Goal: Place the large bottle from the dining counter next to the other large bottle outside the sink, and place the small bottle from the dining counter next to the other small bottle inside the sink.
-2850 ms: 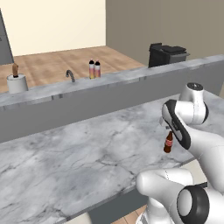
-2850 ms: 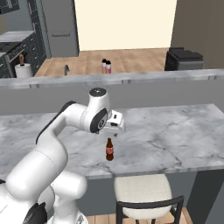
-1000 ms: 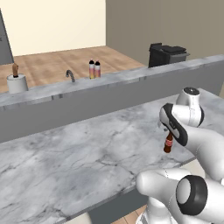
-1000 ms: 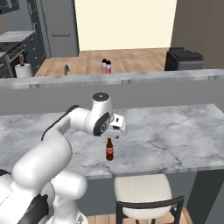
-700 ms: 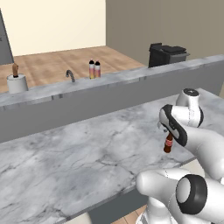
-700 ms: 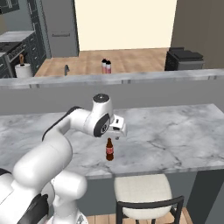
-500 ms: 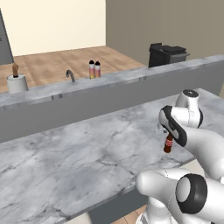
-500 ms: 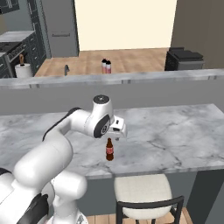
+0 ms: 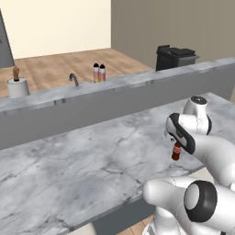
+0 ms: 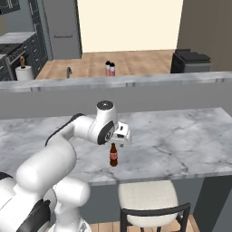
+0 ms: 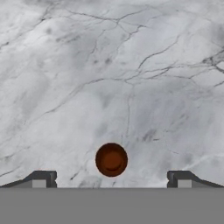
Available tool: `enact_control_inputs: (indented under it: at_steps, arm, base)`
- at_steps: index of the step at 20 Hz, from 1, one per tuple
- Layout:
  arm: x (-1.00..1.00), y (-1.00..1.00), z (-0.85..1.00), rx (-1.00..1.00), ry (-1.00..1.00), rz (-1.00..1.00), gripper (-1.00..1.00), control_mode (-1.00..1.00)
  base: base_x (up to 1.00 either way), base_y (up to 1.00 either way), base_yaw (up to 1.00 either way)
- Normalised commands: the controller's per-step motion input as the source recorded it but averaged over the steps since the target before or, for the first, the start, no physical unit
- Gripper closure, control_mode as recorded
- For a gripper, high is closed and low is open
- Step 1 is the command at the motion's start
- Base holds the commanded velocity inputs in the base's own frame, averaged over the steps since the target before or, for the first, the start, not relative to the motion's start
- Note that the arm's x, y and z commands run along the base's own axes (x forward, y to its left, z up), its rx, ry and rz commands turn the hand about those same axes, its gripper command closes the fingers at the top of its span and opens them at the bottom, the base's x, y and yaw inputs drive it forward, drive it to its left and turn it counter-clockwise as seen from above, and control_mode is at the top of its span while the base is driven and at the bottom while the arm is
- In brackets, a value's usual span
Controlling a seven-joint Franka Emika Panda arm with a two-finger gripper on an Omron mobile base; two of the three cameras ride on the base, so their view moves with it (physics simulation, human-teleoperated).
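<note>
The small bottle (image 10: 113, 155), dark brown with a red label, stands upright on the white marble dining counter (image 10: 181, 136) near its front edge. It also appears in the left base view as the small bottle (image 9: 176, 151). From straight above, its round brown cap (image 11: 111, 159) lies midway between my fingertips. My gripper (image 10: 118, 141) hangs just over the cap, open, holding nothing. Two large bottles (image 9: 99, 72) stand side by side on the far counter, right of the faucet (image 9: 73, 79). The sink basin and the other small bottle are hidden behind the raised ledge.
A grey raised ledge (image 9: 114, 96) runs along the back of the dining counter. A white-seated stool (image 10: 147, 199) stands below its front edge. Farther off are a paper towel roll (image 10: 23, 72) on the left and a black appliance (image 10: 192, 59) on the right.
My hand has sunk slightly toward the brown bottle's cap. The jaws stay open and the bottle has not moved.
</note>
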Motion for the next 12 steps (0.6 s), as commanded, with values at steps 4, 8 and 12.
enact_control_inputs:
  at_steps: [4,8,12]
  arm:
    - [0.10,0.00,-0.04,0.00,0.00,0.00,-1.00,-1.00]
    - [0.12,0.00,0.00,0.00,-0.01,0.00,-1.00,-1.00]
    - [0.07,-0.01,-0.02,0.00,0.00,0.00,-1.00,-1.00]
  base:
    - [0.00,0.00,0.00]
    - [0.00,0.00,0.00]
    - [0.00,0.00,0.00]
